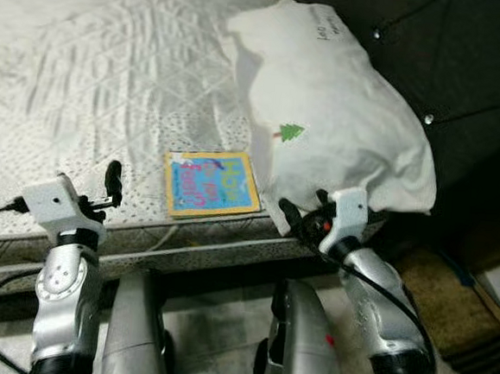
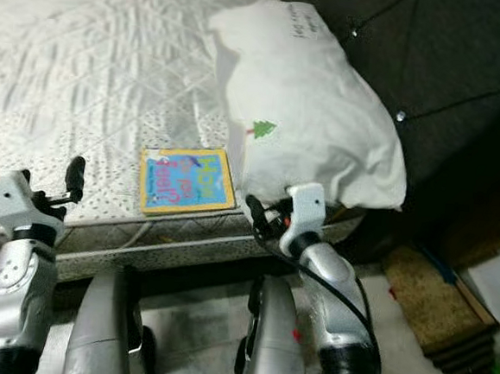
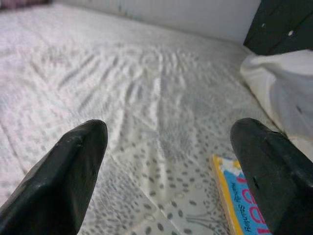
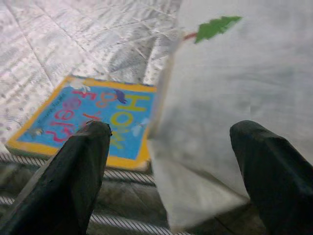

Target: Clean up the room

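Left claw (image 1: 111, 185): fingers spread wide, holding nothing, hovering at the near edge of the bed (image 1: 103, 71), left of the book. In its wrist view the two black fingers (image 3: 68, 171) frame bare quilted mattress, with the book's yellow edge just off toward the right finger.

Book (image 1: 211, 182): flat on the mattress close to the near edge, between the two claws. Blue cover, yellow border, coloured lettering. Long axis runs roughly left to right, slightly skewed to the bed edge. Its right end touches, or is slightly tucked under, the pillow; cannot tell which.

Pillow (image 1: 333, 116): white, small green tree mark, lies to the right of the book at the near right corner of the bed; its near corner overhangs the edge.

Right claw (image 1: 304, 219): wide, empty, at the bed edge in front of the pillow's near corner. Its wrist view shows the book on one side and pillow cloth on the other.

Judgement: the right claw is nearer the book's right end, but the pillow crowds that approach; the left claw has the open path along the mattress.

Dark tufted headboard (image 1: 468, 57) at far right.
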You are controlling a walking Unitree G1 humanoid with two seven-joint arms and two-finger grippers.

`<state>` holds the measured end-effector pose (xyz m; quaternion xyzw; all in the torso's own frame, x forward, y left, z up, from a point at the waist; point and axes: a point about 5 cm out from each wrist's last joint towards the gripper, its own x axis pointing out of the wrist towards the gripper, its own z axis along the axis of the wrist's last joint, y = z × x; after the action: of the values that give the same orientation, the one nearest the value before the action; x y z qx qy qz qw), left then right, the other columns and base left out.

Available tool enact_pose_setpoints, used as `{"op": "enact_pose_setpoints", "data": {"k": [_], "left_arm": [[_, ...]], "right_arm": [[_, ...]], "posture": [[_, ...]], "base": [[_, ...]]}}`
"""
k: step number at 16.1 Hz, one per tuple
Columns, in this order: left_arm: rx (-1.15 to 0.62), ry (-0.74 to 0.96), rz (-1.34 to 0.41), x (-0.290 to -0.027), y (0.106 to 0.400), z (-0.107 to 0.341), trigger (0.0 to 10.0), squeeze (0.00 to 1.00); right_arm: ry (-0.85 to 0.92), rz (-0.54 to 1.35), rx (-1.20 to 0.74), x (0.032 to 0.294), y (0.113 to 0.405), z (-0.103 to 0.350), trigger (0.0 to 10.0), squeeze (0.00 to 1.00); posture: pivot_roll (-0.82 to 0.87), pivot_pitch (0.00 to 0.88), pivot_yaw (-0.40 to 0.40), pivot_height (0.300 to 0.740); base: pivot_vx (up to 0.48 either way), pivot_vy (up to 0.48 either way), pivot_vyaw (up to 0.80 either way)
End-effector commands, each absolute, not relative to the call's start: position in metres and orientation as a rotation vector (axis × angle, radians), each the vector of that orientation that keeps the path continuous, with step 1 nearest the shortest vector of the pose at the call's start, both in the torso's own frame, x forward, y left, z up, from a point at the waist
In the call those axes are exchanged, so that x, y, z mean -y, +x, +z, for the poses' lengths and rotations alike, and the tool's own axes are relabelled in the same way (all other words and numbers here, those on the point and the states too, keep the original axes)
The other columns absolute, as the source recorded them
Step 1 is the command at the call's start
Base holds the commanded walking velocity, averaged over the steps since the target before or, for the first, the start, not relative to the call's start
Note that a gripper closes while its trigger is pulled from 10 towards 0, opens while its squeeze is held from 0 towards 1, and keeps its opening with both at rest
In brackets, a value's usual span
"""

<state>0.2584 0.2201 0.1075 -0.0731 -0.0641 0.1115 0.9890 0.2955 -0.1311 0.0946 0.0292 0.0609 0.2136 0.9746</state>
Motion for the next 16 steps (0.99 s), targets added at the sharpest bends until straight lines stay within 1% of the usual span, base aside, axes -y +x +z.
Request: {"op": "enact_pose_setpoints", "data": {"k": [1,2,4,5,6,9,11,12,13,14,16], "left_arm": [[0.103,-0.126,0.234,-0.22,0.252,0.107,10.0,1.0],[0.111,-0.087,0.247,-0.222,0.247,0.111,10.0,1.0],[0.092,-0.055,0.246,-0.218,0.242,0.114,10.0,1.0],[0.085,-0.055,0.246,-0.217,0.241,0.113,10.0,0.75],[0.075,-0.046,0.235,-0.214,0.241,0.113,10.0,0.0],[0.049,-0.008,0.237,-0.212,0.24,0.112,10.0,0.0],[0.014,-0.007,0.244,-0.213,0.239,0.108,10.0,0.0],[0.002,-0.02,0.249,-0.214,0.241,0.105,10.0,0.0],[0.018,0.006,0.255,-0.214,0.244,0.107,10.0,0.0],[-0.016,0.018,0.248,-0.212,0.251,0.105,10.0,0.0],[0.002,0.024,0.221,-0.206,0.257,0.107,10.0,0.0]], "right_arm": [[0.079,0.413,-0.094,0.132,0.3,0.099,10.0,0.0],[0.098,0.416,-0.045,0.127,0.306,0.107,10.0,0.0],[0.101,0.412,-0.034,0.123,0.313,0.11,10.0,0.0],[0.105,0.41,-0.035,0.121,0.315,0.109,10.0,0.0],[0.106,0.409,-0.034,0.12,0.317,0.109,10.0,0.0],[0.114,0.4,-0.023,0.119,0.322,0.11,10.0,0.0],[0.117,0.388,-0.024,0.118,0.324,0.106,10.0,0.0],[0.118,0.382,-0.028,0.118,0.325,0.104,10.0,0.0],[0.119,0.373,-0.026,0.118,0.327,0.104,10.0,0.0],[0.119,0.365,-0.021,0.119,0.33,0.105,10.0,0.0],[0.114,0.361,-0.014,0.122,0.332,0.106,10.0,0.0]], "posture": [[0.01,0.082,-0.033,0.552],[0.02,0.076,-0.027,0.552],[0.03,0.063,-0.027,0.577],[0.04,0.05,-0.031,0.587],[0.04,0.043,-0.033,0.597],[0.05,0.018,-0.028,0.637],[0.04,0.0,-0.008,0.657],[0.05,0.0,-0.011,0.667],[0.05,0.0,-0.012,0.677],[0.04,0.0,-0.014,0.697],[0.03,0.0,-0.024,0.727]], "base": [[0.0,0.0,0.0],[0.0,0.0,0.0],[0.0,0.0,0.0],[0.0,0.0,0.0],[0.0,0.0,0.0],[0.0,0.0,0.0],[0.0,0.0,0.0],[0.0,0.0,0.0],[0.0,0.0,0.0],[0.0,0.0,0.0],[0.0,0.0,0.0]]}}
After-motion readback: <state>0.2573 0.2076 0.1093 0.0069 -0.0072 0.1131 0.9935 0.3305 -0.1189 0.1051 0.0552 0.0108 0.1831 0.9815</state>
